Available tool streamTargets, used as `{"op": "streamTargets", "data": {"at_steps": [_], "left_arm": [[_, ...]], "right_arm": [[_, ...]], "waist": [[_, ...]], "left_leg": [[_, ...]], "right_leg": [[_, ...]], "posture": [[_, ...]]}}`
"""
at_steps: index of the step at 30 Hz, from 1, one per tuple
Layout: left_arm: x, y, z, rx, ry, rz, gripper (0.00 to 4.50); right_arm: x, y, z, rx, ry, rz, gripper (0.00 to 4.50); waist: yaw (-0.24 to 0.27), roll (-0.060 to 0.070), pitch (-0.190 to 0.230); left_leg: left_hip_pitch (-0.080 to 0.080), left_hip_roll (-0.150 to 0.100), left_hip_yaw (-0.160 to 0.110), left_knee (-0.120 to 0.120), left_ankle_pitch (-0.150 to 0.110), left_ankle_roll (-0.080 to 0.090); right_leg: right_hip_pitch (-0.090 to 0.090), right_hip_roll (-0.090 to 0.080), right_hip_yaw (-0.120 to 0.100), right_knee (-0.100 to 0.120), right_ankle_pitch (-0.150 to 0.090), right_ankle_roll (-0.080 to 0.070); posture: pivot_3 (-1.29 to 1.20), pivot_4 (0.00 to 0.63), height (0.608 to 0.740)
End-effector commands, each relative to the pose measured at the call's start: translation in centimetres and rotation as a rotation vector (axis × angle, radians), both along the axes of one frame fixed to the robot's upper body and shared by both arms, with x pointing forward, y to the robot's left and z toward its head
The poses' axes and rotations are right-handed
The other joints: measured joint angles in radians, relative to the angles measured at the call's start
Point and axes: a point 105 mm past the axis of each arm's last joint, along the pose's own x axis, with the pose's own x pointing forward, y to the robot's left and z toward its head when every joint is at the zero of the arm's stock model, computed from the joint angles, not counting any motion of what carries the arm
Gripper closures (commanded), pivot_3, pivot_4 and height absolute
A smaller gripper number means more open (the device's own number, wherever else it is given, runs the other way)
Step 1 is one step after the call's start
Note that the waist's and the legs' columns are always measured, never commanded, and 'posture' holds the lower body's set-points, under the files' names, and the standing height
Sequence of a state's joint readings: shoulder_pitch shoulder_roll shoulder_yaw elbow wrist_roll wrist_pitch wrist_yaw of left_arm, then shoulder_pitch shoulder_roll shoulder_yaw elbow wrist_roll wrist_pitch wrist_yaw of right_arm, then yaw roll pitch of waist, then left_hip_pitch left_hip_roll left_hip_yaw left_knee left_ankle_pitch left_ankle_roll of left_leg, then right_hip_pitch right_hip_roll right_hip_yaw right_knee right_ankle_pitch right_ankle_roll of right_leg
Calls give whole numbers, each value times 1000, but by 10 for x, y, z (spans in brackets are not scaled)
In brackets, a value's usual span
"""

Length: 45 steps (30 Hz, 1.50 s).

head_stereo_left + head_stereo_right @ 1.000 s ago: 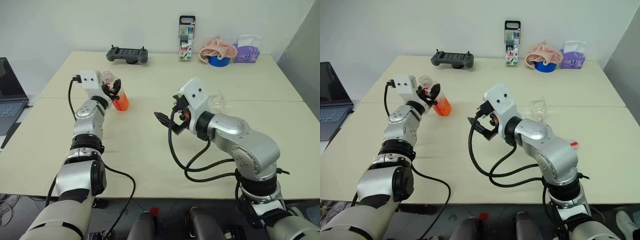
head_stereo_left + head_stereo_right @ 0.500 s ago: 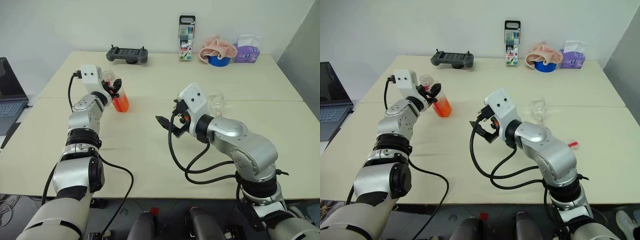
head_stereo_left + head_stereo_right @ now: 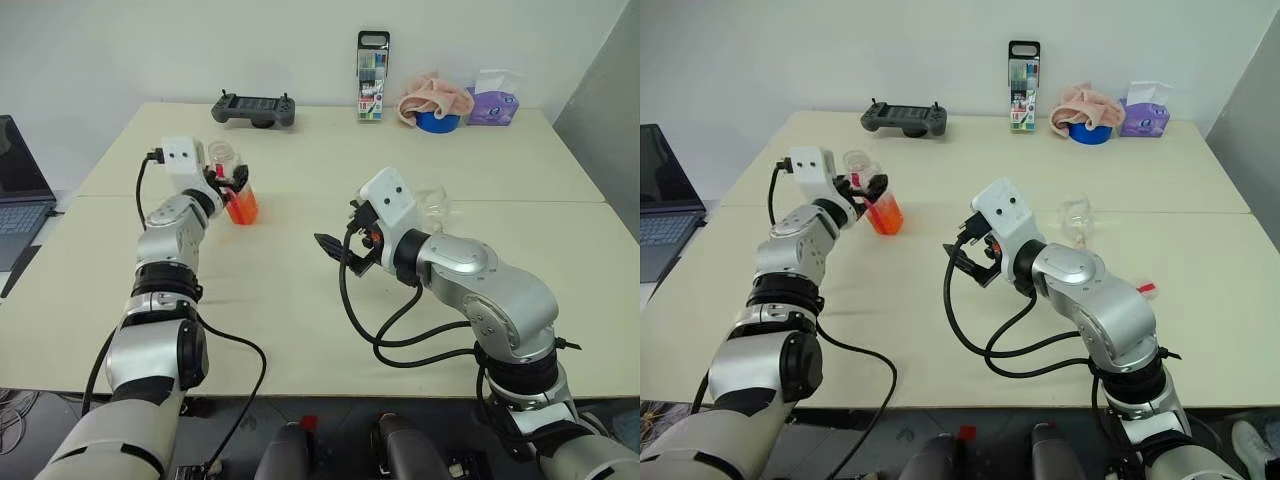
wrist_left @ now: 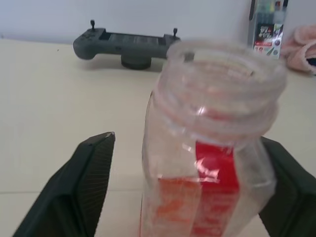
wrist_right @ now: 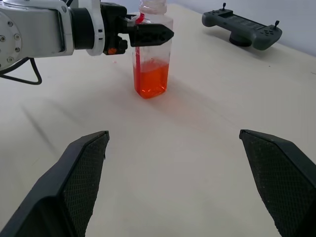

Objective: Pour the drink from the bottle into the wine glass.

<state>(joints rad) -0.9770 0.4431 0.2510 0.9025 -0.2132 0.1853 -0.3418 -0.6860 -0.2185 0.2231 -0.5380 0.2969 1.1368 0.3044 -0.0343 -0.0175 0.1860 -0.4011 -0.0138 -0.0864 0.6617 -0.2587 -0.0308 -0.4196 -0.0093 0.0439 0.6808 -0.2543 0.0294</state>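
The bottle (image 3: 238,193) stands upright and uncapped on the table at the left, with the orange drink (image 3: 241,208) filling its lower part. My left gripper (image 3: 237,180) is level at the bottle's neck and open. In the left wrist view its fingers (image 4: 89,182) flank the bottle (image 4: 207,148), with a clear gap on one side. The wine glass (image 3: 1077,214) stands upright right of centre, partly hidden behind my right wrist. My right gripper (image 3: 335,250) hovers over the middle of the table, open and holding nothing, pointing toward the bottle (image 5: 152,59).
Along the far edge lie a grey game controller (image 3: 254,108), a tall marker case (image 3: 373,88), a pink cloth on a blue bowl (image 3: 436,105) and a purple tissue pack (image 3: 494,104). A laptop (image 3: 15,190) sits at the left. A small red-and-white piece (image 3: 1147,289) lies on the right.
My left gripper's fingers have spread apart and let go of the bottle, which now stands on the table. The right arm has stayed put.
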Motion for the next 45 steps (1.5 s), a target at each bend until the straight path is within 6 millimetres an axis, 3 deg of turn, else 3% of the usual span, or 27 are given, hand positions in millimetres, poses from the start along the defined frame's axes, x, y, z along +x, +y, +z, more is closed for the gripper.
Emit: {"op": "streamTargets", "data": {"at_steps": [1,12,21,26,29,31,34,37,45], "left_arm": [[0,-5,21,33,-66,-18,57],[-9,-8,12,43,-39,-33,57],[-37,-11,-11,39,21,-30,57],[-68,-50,-37,66,35,-131,57],[-84,-73,-41,-13,24,-210,57],[-97,-99,-38,-42,-8,-335,57],[-115,-140,-37,15,-43,-564,57],[-132,-171,-41,140,-86,-754,57],[-154,-205,-43,219,-167,-923,57]], "right_arm": [[-1,1,11,28,-42,14,0],[4,-6,12,26,-48,-10,0],[7,-15,14,28,-57,-18,0],[16,-42,39,67,-67,-129,0],[33,-76,68,163,-26,-335,0],[41,-99,74,171,64,-443,0],[59,-124,63,232,275,-535,0],[77,-152,36,125,463,-627,0],[88,-182,2,86,859,-727,0]], "waist": [[1,0,0],[1,0,0],[1,0,0],[3,0,0],[5,0,0],[5,0,0],[8,0,0],[8,0,0],[-10,1,1]], "left_leg": [[0,0,0,0,0,0],[0,0,0,0,0,0],[0,0,0,0,0,0],[0,-1,2,0,0,-1],[0,-2,2,0,2,-3],[-1,-2,0,0,2,-4],[0,-4,1,-1,2,-4],[2,-7,5,-1,2,-3],[1,-8,12,-3,3,-1]], "right_leg": [[0,0,0,0,0,0],[0,-1,0,0,0,0],[0,-1,1,0,0,0],[0,-3,2,-1,0,0],[-1,-5,2,0,1,-1],[0,-5,0,0,1,-1],[1,-6,0,-1,1,-2],[4,-8,0,-2,1,-2],[1,-9,6,-2,0,-2]], "posture": [[0,150,740],[0,150,740],[0,150,740],[0,150,740],[0,150,740],[0,150,740],[0,150,740],[0,150,740],[0,150,740]]}}
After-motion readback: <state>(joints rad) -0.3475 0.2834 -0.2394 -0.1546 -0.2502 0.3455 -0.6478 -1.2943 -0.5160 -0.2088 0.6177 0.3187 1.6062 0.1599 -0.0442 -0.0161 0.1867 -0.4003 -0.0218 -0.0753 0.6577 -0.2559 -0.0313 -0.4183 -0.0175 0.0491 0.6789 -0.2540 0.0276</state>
